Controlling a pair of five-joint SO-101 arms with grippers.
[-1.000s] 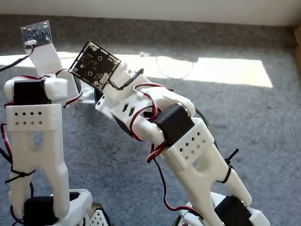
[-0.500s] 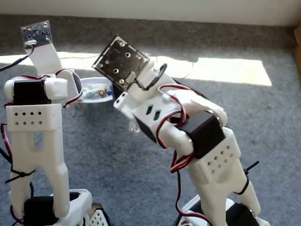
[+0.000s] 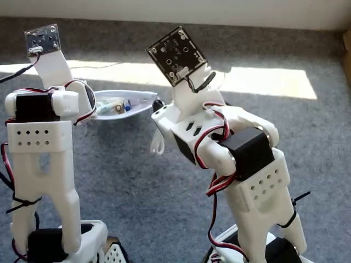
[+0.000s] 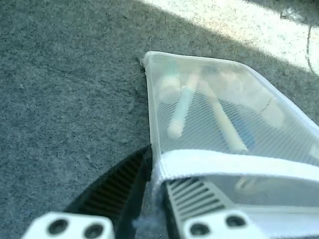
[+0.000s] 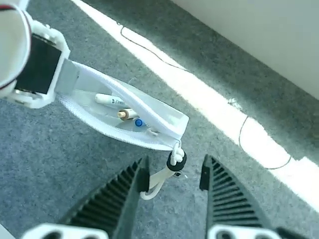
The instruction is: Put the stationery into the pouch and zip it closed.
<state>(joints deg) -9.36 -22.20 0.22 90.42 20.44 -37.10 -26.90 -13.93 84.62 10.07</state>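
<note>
A clear mesh pouch is held just above the grey carpet, its mouth gaping along the top in the right wrist view. Several pens and a blue-capped piece lie inside it. My left gripper is shut on one end of the pouch, where pale pens show through the mesh. My right gripper stands open at the other end of the pouch. The black zip pull with its white strap hangs between the right gripper's spread fingers, close to one of them.
Grey carpet covers the floor, crossed by a bright sunlit strip. A thin cable loops over that strip beyond the pouch. A pale wall runs along the back. Both arms stand close together over the pouch.
My right arm has swung right and turned its wrist, so the pouch and pens now show in the high view. The left arm has kept still.
</note>
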